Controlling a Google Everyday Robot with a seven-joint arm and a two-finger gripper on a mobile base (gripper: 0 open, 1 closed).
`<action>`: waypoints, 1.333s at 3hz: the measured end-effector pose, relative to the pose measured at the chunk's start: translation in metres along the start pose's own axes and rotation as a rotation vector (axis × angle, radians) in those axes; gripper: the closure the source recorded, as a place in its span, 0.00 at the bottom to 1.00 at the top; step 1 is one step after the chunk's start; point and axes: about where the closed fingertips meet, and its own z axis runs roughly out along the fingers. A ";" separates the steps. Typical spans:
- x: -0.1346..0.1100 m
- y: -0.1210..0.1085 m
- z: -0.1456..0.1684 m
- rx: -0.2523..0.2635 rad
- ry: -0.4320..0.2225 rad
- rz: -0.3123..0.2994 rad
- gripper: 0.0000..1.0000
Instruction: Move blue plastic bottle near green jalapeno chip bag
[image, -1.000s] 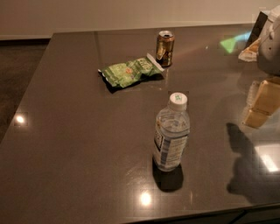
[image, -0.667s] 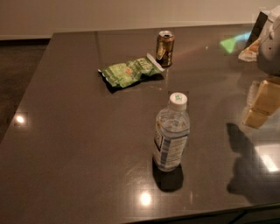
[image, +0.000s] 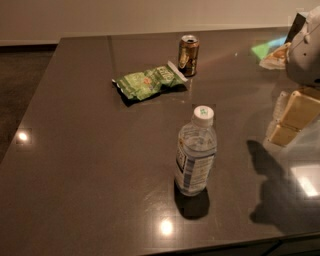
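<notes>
The blue plastic bottle (image: 195, 152) stands upright near the front middle of the dark table (image: 80, 150). It is clear, with a white cap and a white-and-blue label. The green jalapeno chip bag (image: 148, 82) lies flat further back and to the left, well apart from the bottle. My gripper (image: 292, 120) hangs at the right edge of the view, above the table, to the right of the bottle and not touching it. Its shadow falls on the table at the front right.
A brown-gold drink can (image: 188, 55) stands just right of the chip bag at the back. A yellowish fingertip of my gripper shows at the back right by a green reflection. The table's front edge runs close below the bottle.
</notes>
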 end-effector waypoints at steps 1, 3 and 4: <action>-0.020 0.015 0.005 -0.067 -0.123 -0.043 0.00; -0.063 0.052 0.019 -0.192 -0.317 -0.131 0.00; -0.078 0.063 0.031 -0.212 -0.361 -0.161 0.00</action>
